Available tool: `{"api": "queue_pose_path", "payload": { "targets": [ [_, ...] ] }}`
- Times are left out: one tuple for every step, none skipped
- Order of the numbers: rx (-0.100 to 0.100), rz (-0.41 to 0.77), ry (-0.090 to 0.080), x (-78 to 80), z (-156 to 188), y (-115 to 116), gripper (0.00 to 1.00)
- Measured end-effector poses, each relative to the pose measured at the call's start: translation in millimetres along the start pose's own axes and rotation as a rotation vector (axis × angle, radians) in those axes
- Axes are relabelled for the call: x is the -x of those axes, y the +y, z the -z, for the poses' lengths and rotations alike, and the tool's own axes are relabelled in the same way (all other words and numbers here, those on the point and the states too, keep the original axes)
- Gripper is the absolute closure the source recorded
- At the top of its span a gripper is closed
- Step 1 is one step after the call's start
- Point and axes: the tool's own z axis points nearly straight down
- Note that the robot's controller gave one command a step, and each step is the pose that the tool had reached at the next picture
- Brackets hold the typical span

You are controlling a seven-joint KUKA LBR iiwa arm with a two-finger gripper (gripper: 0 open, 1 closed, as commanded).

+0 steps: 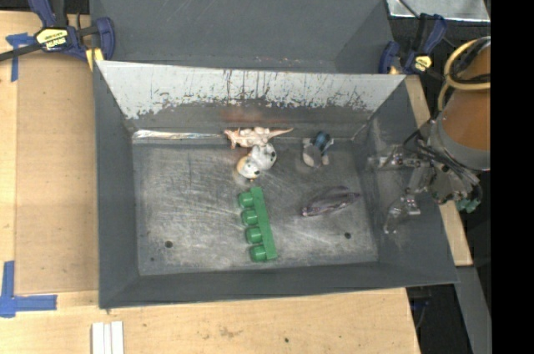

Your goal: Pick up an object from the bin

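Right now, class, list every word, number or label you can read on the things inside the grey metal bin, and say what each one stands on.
No readable text on anything in the bin.
The green plastic block with round knobs, tan lizard-shaped toy, white rounded toy, small blue-and-grey piece and dark purplish flat toy carry no legible marks.
The grey metal bin shows rusty streaks on its back wall, no writing.

Looks like a robotics lab cell: scuffed grey metal bin (250,85), robot arm (469,123) at the bin's right edge, loose toy bits like a green brick (256,225) inside.
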Motion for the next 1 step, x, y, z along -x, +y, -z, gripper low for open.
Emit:
{"api": "queue_pose_path", "payload": {
  "targets": [
    [0.003,0.068,0.010,0.3,-13.2,7.0,0.00]
  ]
}}
